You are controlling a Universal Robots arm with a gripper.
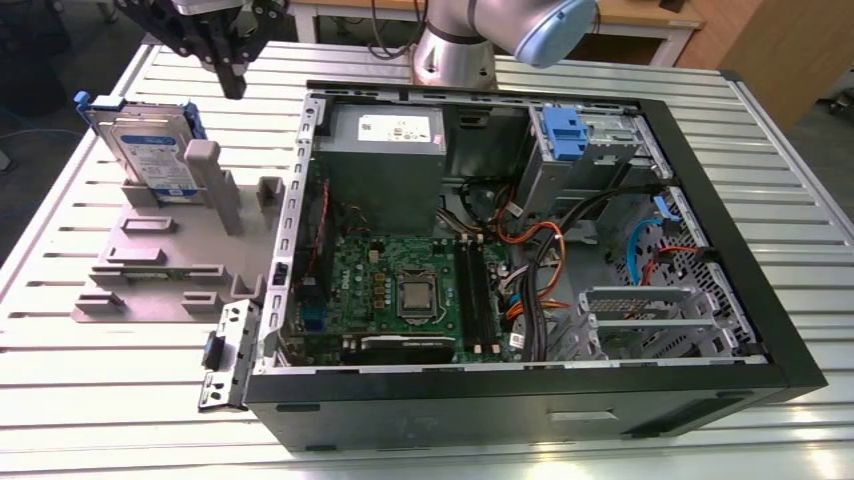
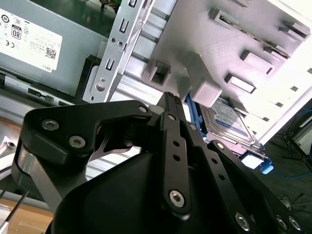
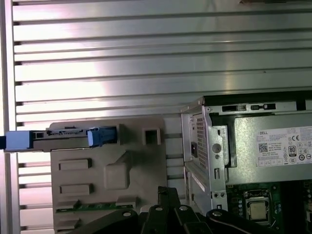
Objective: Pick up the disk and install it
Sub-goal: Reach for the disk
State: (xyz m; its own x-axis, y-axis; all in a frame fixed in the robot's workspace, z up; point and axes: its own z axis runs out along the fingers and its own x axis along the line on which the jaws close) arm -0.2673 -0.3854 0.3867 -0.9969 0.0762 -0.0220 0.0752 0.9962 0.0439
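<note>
The disk (image 1: 144,150) stands on edge in the grey slotted stand (image 1: 160,262) at the exterior view's left; it is silver with a white-and-blue label and a blue rail. My gripper (image 1: 235,82) hangs above and behind the stand, a little towards the exterior view's right of the disk. Its black fingers are shut together on nothing and touch nothing. In the first wrist view the disk (image 3: 73,138) appears edge-on in the stand (image 3: 112,170), beyond my gripper (image 3: 168,192). In the second wrist view the disk (image 2: 231,122) lies past my gripper (image 2: 168,96).
An open computer case (image 1: 747,300) lies on the slatted metal table (image 1: 107,400), right of the stand in the exterior view. Inside are a grey power supply (image 1: 384,140), a green motherboard (image 1: 400,290), cables and a drive bay with a blue carrier (image 1: 561,135). The arm's base (image 1: 454,50) stands behind the case.
</note>
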